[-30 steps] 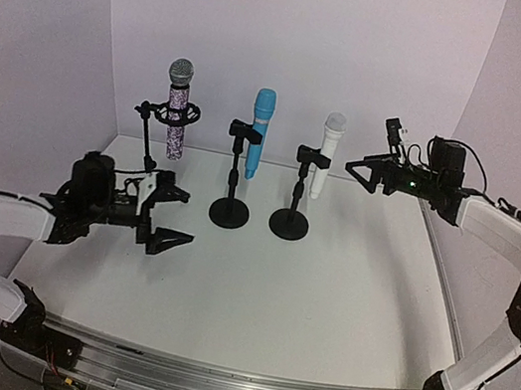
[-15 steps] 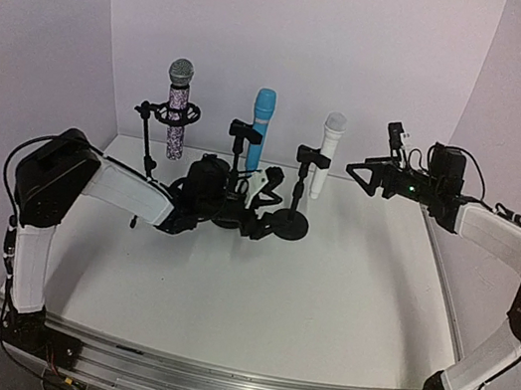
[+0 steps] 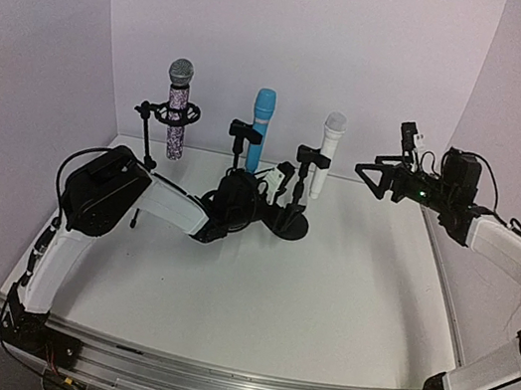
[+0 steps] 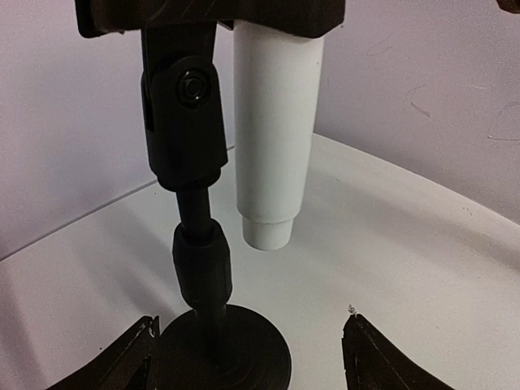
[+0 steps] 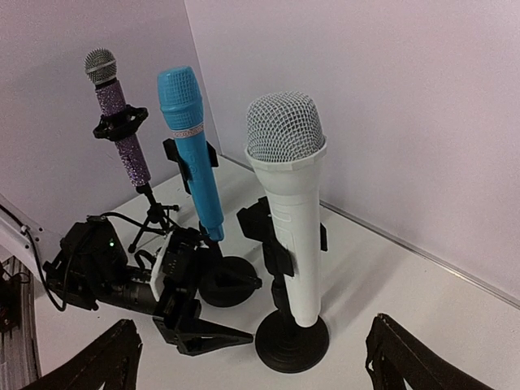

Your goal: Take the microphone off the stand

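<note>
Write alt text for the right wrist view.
A white microphone stands clipped in a black stand at centre. Left of it, farther back, a blue microphone and a purple microphone sit in their own stands. The left end effector is open, low beside the black stand.

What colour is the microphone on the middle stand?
The middle microphone is bright blue. It shows best in the right wrist view.

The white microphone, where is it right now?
The white microphone stands clipped in its stand, rightmost of three at the table's back in the top view, beside the blue microphone.
</note>
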Motion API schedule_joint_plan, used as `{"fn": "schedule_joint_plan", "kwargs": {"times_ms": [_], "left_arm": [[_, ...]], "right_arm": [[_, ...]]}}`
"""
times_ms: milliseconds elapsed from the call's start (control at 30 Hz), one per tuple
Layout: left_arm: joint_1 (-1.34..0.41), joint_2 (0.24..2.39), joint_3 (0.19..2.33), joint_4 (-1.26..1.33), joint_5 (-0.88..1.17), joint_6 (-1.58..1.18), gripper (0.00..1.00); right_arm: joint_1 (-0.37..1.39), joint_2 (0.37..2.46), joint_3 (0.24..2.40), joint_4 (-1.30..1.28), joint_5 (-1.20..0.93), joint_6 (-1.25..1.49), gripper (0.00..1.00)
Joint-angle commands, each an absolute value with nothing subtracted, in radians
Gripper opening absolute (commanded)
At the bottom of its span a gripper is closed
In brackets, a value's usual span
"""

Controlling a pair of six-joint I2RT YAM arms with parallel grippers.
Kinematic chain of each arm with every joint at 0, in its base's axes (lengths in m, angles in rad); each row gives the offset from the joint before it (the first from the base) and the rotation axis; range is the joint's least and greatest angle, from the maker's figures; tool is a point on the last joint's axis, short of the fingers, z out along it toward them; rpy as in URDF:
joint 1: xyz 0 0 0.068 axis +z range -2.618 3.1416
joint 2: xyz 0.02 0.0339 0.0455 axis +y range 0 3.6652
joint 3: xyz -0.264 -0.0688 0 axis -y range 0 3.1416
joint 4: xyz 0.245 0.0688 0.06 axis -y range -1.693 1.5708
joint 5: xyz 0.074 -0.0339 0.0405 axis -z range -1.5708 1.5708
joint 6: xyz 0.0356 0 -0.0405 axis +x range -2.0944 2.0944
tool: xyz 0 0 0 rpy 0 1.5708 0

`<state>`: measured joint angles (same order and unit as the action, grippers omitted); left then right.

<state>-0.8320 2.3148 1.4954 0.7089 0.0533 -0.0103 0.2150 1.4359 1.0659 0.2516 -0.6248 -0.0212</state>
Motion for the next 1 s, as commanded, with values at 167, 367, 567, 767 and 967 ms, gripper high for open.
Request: {"fn": "schedule_joint_plan", "kwargs": {"times_ms": [167,367,567,767,967], "left_arm": [[-0.833,2.518,1.754,0.813,-0.067,-0.002,0.7],[-0.833,2.596,1.846,0.865,-0.078,0.046,0.63],[-0.822,2.647,1.921,0.87,-0.073,0.029,0.45],[-0.816,2.621,1.872,0.897,-0.01,0.014,0.1],[-0.816,2.56,1.764,0.951,0.037,0.0,0.0]], "right_arm": [[0.221,1.452,1.099,0.291,-0.669,0.024,0.94],[0.22,1.453,1.102,0.291,-0.673,0.032,0.94],[0.221,1.457,1.096,0.29,-0.675,0.041,0.94],[0.22,1.479,1.11,0.29,-0.685,0.057,0.93],[0.22,1.494,1.123,0.291,-0.7,0.068,0.93]]}}
